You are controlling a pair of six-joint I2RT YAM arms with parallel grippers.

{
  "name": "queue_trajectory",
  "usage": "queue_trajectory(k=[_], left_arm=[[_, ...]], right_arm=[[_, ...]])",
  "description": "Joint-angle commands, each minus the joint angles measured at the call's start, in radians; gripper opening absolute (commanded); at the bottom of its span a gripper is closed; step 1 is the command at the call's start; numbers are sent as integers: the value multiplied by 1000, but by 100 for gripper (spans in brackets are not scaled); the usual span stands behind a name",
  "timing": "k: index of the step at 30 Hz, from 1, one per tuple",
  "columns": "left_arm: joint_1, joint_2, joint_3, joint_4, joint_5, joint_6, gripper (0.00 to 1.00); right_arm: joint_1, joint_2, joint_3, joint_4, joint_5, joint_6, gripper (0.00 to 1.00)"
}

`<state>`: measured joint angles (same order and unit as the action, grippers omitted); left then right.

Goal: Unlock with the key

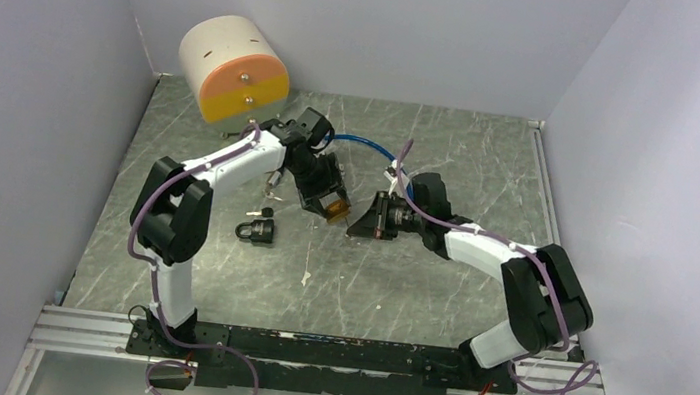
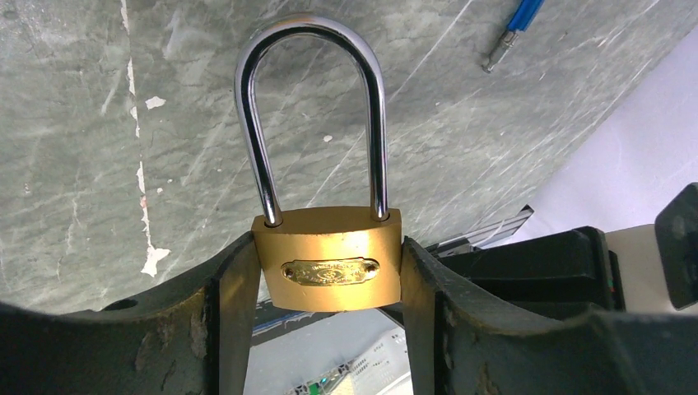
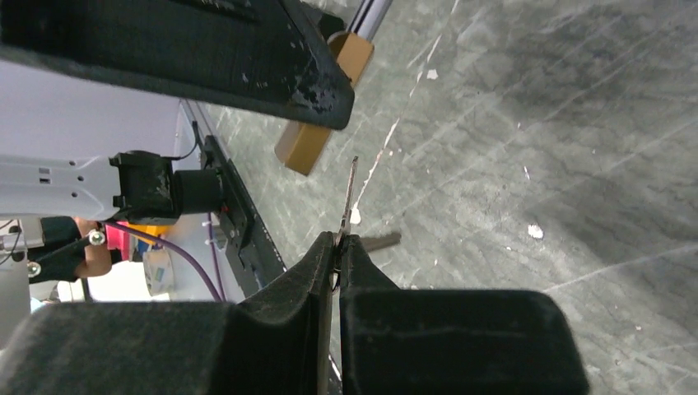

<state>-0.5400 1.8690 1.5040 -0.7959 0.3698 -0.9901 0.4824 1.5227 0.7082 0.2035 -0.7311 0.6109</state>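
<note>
A brass padlock (image 2: 329, 263) with a long steel shackle (image 2: 313, 107) sits clamped by its body between the fingers of my left gripper (image 2: 329, 276). Both shackle legs are seated in the body. From above, the padlock (image 1: 332, 209) hangs over the middle of the table in my left gripper (image 1: 326, 200). My right gripper (image 1: 363, 221) faces it from the right. In the right wrist view that gripper (image 3: 339, 243) is shut on a thin key (image 3: 350, 193), seen edge-on. Its tip points toward the padlock's brass underside (image 3: 304, 146), a short gap away.
A small black padlock (image 1: 259, 231) lies on the table to the left of centre. A cream and orange cylinder (image 1: 234, 70) stands at the back left. A blue cable (image 1: 373, 145) runs behind the grippers. The cable's metal-tipped end (image 2: 514, 25) lies on the table surface.
</note>
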Motion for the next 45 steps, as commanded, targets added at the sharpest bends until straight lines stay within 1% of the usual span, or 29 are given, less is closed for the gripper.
queue_trajectory(k=[1, 4, 12, 17, 26, 39, 45], left_arm=[[4, -74, 23, 31, 45, -22, 2], [5, -75, 18, 40, 54, -24, 3], [3, -86, 21, 31, 19, -19, 2], [3, -85, 19, 39, 9, -21, 3], [3, -91, -4, 60, 19, -27, 3], [4, -99, -17, 55, 6, -29, 3], [3, -109, -28, 67, 8, -40, 3]], right_arm=[[7, 8, 63, 42, 3, 7, 0], [15, 3, 59, 48, -21, -4, 0], [49, 2, 60, 52, -66, -9, 0], [49, -25, 36, 60, -51, 8, 0], [44, -21, 42, 61, 2, 47, 0], [30, -45, 21, 113, -8, 78, 0], [23, -38, 23, 93, 11, 87, 0]])
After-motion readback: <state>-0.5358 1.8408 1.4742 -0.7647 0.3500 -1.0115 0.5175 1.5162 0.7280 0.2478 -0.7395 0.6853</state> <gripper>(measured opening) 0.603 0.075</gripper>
